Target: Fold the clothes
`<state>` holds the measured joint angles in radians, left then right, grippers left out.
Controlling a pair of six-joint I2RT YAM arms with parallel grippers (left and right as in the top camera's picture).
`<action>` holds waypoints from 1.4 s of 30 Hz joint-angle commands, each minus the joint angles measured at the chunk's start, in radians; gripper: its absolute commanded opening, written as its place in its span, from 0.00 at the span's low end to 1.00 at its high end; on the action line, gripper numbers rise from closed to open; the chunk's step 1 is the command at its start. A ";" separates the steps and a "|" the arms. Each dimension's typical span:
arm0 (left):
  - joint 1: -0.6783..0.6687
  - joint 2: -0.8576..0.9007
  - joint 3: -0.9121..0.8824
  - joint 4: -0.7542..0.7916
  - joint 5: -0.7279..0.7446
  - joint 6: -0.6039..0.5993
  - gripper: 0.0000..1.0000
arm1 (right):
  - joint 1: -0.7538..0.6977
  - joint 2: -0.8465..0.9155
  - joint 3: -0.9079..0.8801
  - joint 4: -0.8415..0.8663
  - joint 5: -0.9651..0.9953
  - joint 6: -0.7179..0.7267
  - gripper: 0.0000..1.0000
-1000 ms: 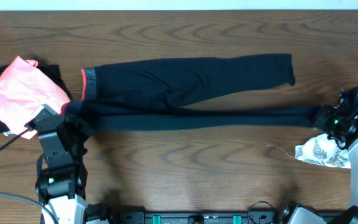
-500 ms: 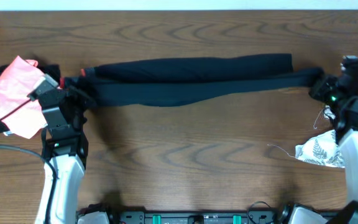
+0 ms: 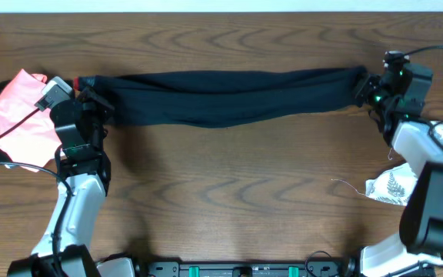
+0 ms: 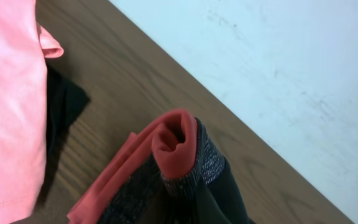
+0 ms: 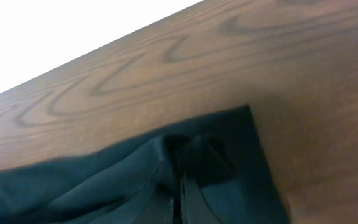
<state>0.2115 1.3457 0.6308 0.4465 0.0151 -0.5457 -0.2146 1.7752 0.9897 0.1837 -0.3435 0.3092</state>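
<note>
Both end effectors [image 3: 92, 103] [image 3: 363, 88] at opposite leggings [image 3: 221, 98] ends

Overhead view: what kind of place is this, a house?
Likely a robot lab bench, not a house: the left gripper and right gripper hold black leggings stretched over a wooden table beside a plain white wall.

From overhead, the left claw [image 3: 91, 106] has its fingertips buried under its own wrist and the bunched waistband of the leggings [image 3: 221, 96]. The right claw [image 3: 364, 88] is lost among the cuff ends. The right arm covers part of the leaf-print cloth [image 3: 394, 188]. A dark cloth [image 4: 64, 106] lies mostly under the coral-pink cloth [image 4: 8, 93], which the left wrist view's edge cuts off. The right wrist view is soft, and the leggings run off its lower edge.
</note>
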 commanded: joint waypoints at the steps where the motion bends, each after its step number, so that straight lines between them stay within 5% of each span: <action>1: 0.002 0.050 0.030 0.011 -0.045 0.002 0.06 | 0.001 0.049 0.096 0.001 0.015 0.019 0.01; 15: 0.003 0.285 0.030 0.053 -0.050 0.003 0.06 | -0.010 0.261 0.200 -0.073 0.059 0.008 0.01; 34: 0.019 0.301 0.030 0.018 -0.061 0.019 0.06 | -0.047 0.297 0.200 -0.160 0.060 -0.039 0.05; 37: 0.019 0.301 0.030 0.010 -0.061 0.018 0.06 | -0.047 0.297 0.200 -0.186 0.059 -0.064 0.26; 38: 0.019 0.301 0.030 0.003 -0.060 0.019 0.16 | -0.047 0.297 0.200 -0.198 0.060 -0.077 0.34; 40: 0.019 0.301 0.030 -0.006 -0.055 0.023 0.59 | -0.047 0.297 0.200 -0.217 0.059 -0.105 0.56; 42: 0.019 0.300 0.030 -0.001 -0.011 0.065 0.87 | -0.047 0.297 0.200 -0.232 0.059 -0.128 0.75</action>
<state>0.2234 1.6363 0.6365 0.4431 -0.0177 -0.5339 -0.2489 2.0670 1.1904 -0.0219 -0.3126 0.2375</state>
